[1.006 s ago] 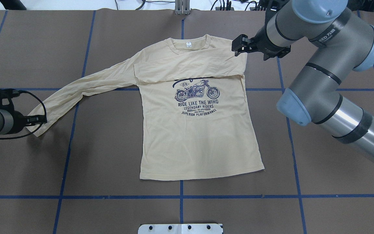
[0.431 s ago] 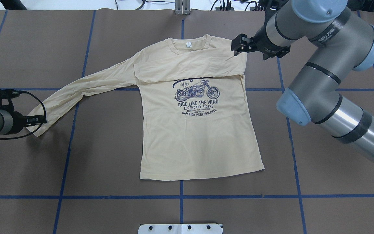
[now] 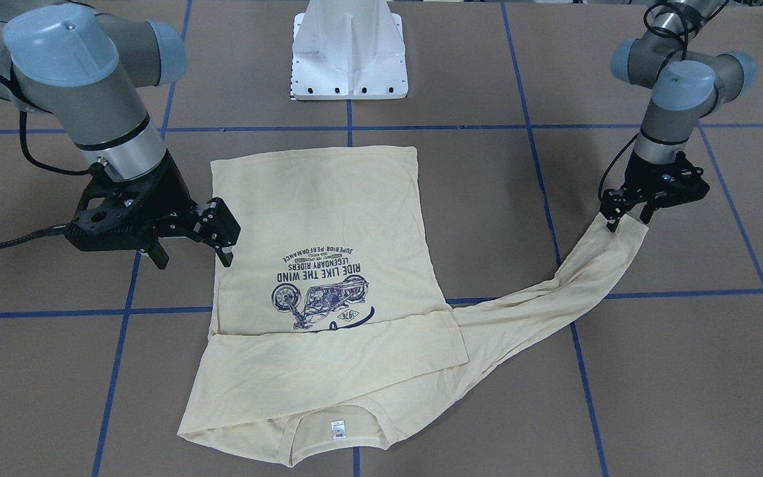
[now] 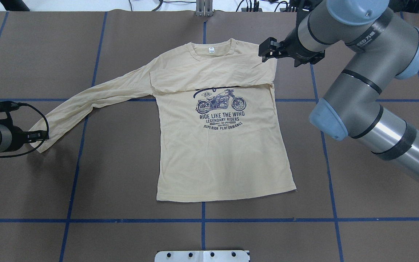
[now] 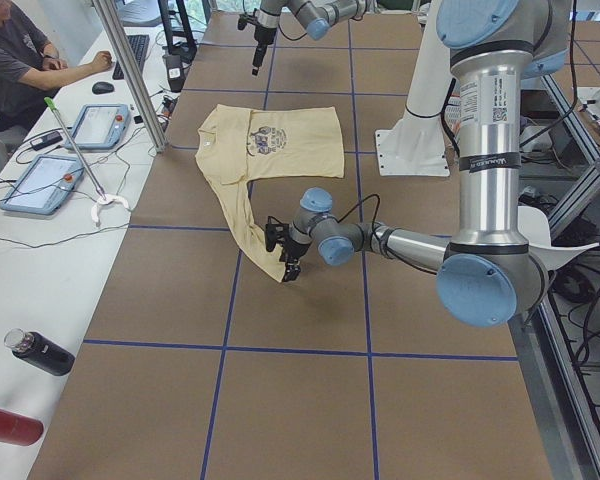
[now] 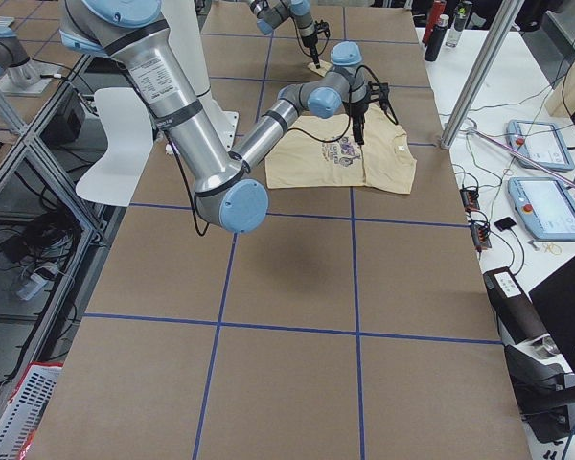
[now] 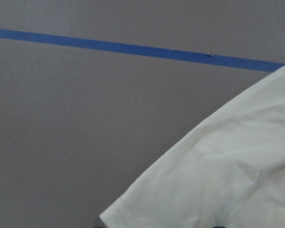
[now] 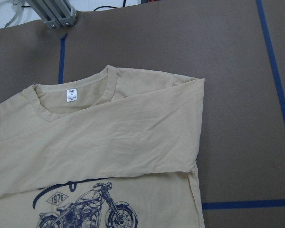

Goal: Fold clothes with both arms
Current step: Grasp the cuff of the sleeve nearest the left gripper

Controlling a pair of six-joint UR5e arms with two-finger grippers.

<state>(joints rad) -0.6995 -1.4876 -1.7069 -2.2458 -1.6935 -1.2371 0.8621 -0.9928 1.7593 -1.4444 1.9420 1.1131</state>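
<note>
The black two-finger left gripper (image 4: 43,136) has slid a touch outward, closing on the cuff of the pale cream-yellow long-sleeved T-shirt (image 4: 224,156), which lies flat mid-table on the brown blue-taped table (image 4: 122,182). The black right gripper (image 4: 264,52) hovers over the shoulder, looks spread. The white metal pedestal base (image 3: 348,59) sits past the hem.
</note>
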